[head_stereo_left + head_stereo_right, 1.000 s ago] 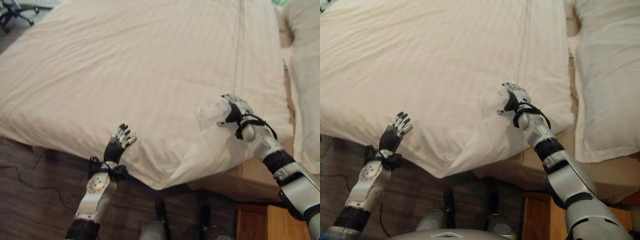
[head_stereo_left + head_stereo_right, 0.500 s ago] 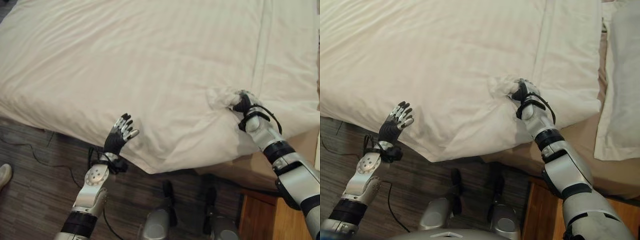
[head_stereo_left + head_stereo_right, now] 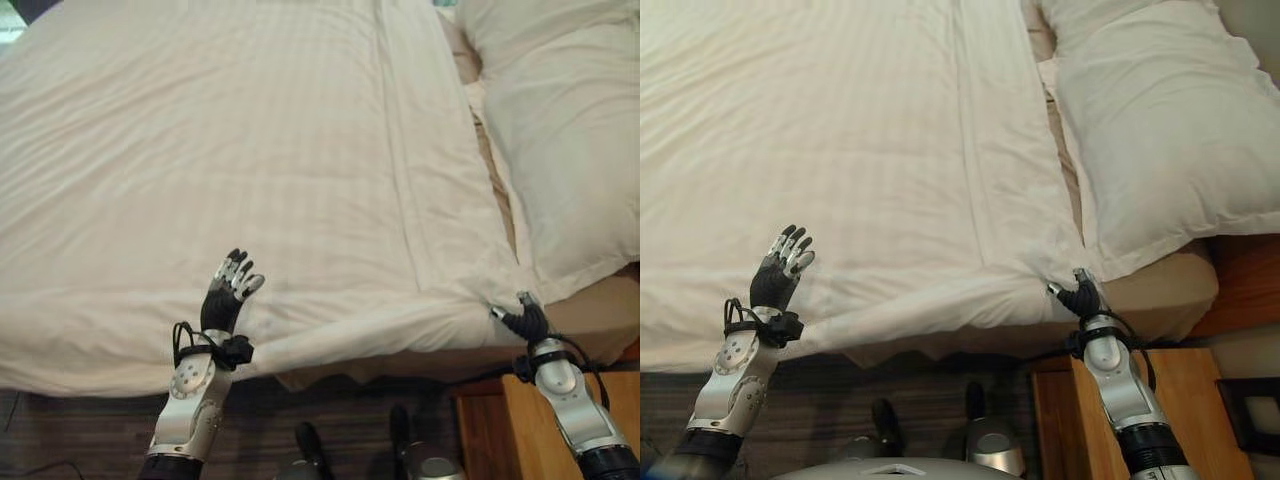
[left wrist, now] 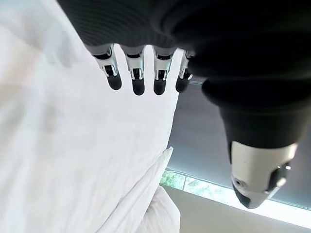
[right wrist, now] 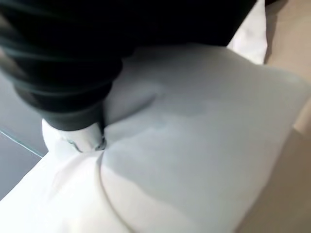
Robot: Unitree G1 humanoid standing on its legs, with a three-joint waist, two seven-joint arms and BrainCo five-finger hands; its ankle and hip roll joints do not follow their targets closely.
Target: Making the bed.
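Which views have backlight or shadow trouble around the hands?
Left wrist view: a bright window strip backlights the left hand, its straight fingers dark against the white striped duvet. Right wrist view: the right hand, pinching the duvet, throws grey shade over the fold. Eye views: even light, with dark shadow under the duvet's hanging edge.

Left hand spread, right hand clenched
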